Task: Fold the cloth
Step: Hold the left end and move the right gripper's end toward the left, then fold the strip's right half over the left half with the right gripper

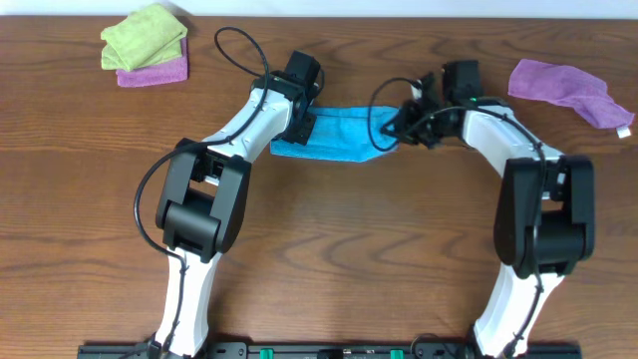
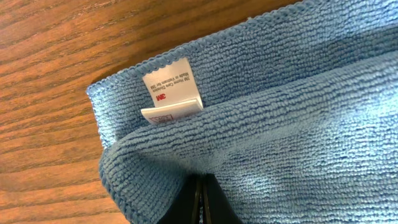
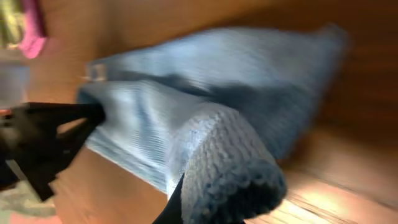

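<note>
White label point(image 2: 166, 88) on blue cloth point(image 2: 298, 124) reads 3M, red logo.

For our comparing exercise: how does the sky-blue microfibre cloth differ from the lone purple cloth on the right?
The sky-blue microfibre cloth is folded double, pinched by the left tool and right tool; the lone purple cloth lies crumpled and untouched. Both are soft fabric.

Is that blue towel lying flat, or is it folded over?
Folded over: the cloth shows a top layer doubled over the tagged lower layer.
</note>
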{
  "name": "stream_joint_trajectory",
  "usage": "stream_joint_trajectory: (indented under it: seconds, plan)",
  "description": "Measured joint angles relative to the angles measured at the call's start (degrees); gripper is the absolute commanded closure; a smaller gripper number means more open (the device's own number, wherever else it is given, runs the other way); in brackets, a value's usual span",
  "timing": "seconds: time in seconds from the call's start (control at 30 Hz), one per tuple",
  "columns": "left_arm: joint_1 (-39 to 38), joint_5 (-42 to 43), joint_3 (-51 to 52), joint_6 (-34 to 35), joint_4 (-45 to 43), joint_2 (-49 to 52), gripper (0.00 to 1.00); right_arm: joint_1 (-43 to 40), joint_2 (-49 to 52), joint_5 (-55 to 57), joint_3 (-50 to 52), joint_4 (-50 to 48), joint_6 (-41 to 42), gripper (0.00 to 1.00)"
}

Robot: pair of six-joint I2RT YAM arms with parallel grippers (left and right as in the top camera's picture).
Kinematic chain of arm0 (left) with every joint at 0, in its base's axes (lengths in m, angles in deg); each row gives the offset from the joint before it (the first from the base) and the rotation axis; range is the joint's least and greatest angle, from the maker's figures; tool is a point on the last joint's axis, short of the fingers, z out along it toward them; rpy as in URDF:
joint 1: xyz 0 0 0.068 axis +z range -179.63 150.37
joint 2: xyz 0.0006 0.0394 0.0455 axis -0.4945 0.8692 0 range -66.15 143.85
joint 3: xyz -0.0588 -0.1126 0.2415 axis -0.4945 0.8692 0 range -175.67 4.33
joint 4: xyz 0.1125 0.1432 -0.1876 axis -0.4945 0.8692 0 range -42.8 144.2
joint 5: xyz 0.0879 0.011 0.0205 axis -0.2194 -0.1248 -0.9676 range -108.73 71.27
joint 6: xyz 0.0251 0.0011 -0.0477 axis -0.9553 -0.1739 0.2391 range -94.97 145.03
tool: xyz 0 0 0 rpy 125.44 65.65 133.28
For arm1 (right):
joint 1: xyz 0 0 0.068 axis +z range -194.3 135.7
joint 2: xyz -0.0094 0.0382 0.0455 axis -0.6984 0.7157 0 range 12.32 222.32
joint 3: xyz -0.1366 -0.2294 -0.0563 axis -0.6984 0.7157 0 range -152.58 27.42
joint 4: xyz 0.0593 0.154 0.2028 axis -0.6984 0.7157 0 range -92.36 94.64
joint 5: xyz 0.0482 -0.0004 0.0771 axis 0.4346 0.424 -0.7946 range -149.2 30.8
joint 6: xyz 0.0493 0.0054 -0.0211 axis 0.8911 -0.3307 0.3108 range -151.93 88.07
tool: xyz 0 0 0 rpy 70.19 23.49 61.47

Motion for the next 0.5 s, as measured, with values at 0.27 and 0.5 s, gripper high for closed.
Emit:
stream_joint_trajectory:
  seconds: [0.27, 0.5]
  plan:
    - [0.0, 0.0, 0.0, 0.7, 0.0, 0.0, 0.95, 5.6, -0.1, 0.3, -1.0, -5.2, 3.2, 0.98]
    - [1.7, 3.2, -0.5, 2.1, 0.5, 0.0, 0.94, 5.9, -0.1, 1.1, -1.0, -5.6, 4.7, 0.98]
